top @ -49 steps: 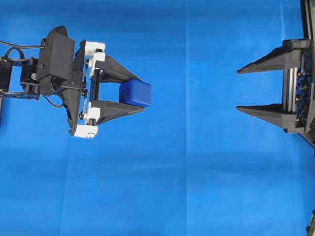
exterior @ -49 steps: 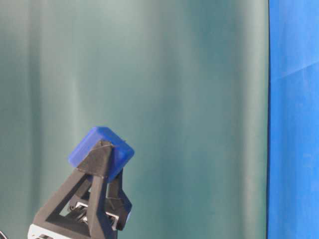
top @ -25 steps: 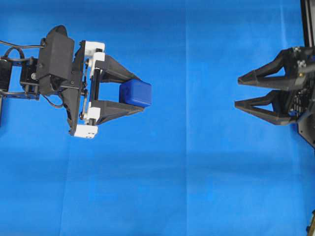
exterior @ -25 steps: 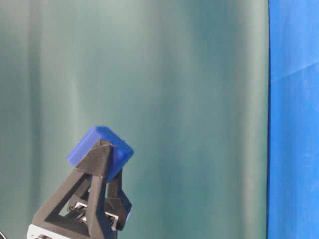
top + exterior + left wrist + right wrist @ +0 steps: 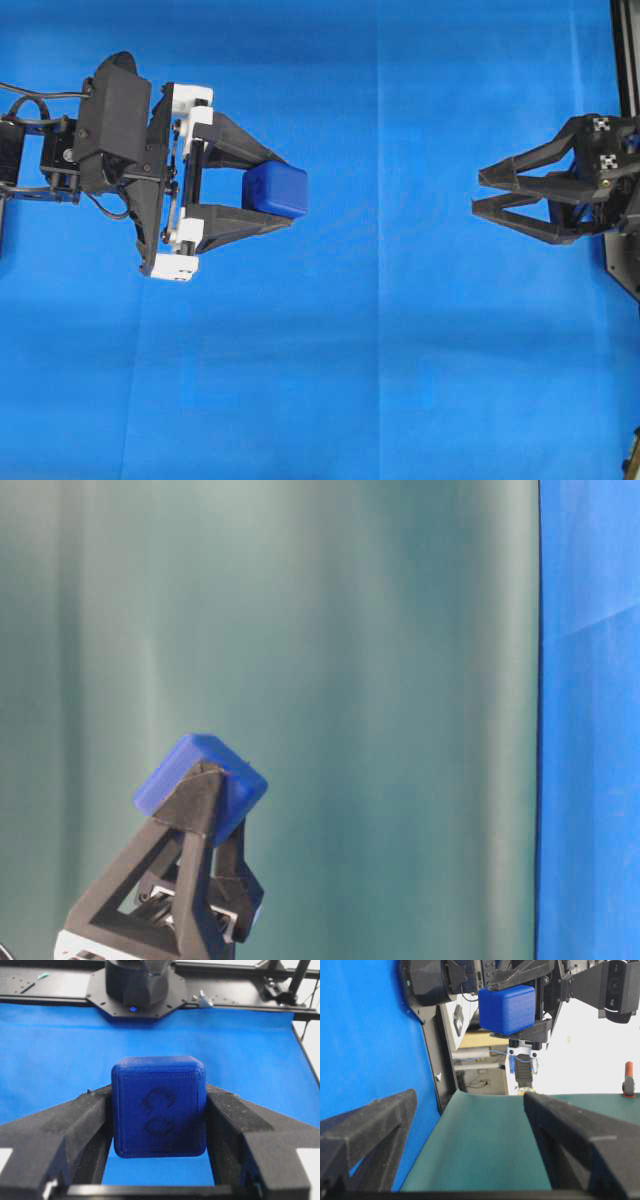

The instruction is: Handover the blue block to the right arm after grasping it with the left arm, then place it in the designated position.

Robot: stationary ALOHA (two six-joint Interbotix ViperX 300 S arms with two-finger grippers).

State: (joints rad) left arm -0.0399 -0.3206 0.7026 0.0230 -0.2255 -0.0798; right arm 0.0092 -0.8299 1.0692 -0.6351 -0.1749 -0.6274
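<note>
The blue block (image 5: 276,190) is a small dark-blue cube held above the blue cloth by my left gripper (image 5: 290,191), whose black fingers on white brackets are shut on its two sides. In the left wrist view the blue block (image 5: 159,1105) fills the gap between both fingers (image 5: 82,1120). The table-level view shows the blue block (image 5: 175,770) raised on the finger (image 5: 198,805). My all-black right gripper (image 5: 478,193) stands open far to the right, rolled on its side, pointing at the block. From the right wrist, the blue block (image 5: 506,1009) is far ahead of the empty right gripper (image 5: 470,1097).
Blue cloth (image 5: 330,380) covers the table. A green sheet (image 5: 380,680) hangs behind the arms. A black frame rail (image 5: 625,50) runs along the right edge, and an orange clamp (image 5: 629,1077) shows far off.
The right gripper has rolled about its own axis. The left gripper and the block have stayed still.
</note>
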